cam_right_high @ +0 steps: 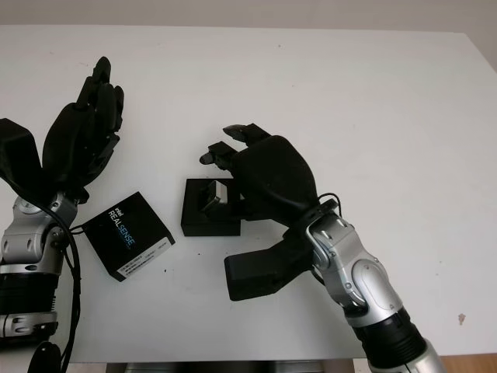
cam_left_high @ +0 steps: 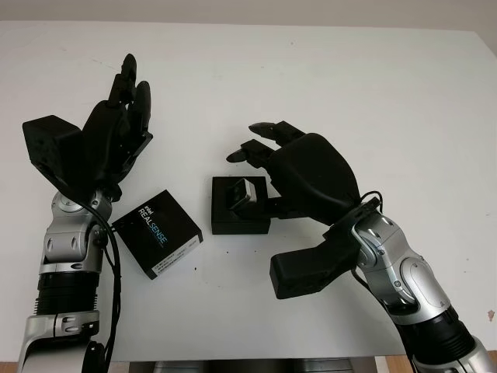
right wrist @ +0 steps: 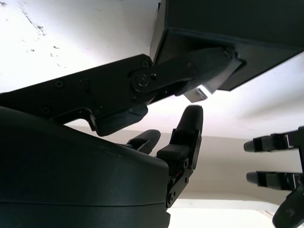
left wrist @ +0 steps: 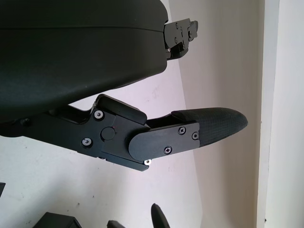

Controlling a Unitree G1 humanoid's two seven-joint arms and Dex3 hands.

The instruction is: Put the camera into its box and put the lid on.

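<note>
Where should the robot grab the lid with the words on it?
Probably by two opposite side edges, coming straight down from above. The lid lies flat on the table, turned cornerwise, with free space around it, just below the open left hand.

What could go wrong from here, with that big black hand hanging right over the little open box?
The camera sits tilted in the open box, not seated flat; if it stays so, the lid might not close over it.

The right hand hovers open over the box's edge and could nudge the box or knock the camera askew.

The lid lies apart on the table near the left hand, which is raised and open, so fetching it could push it away.
</note>
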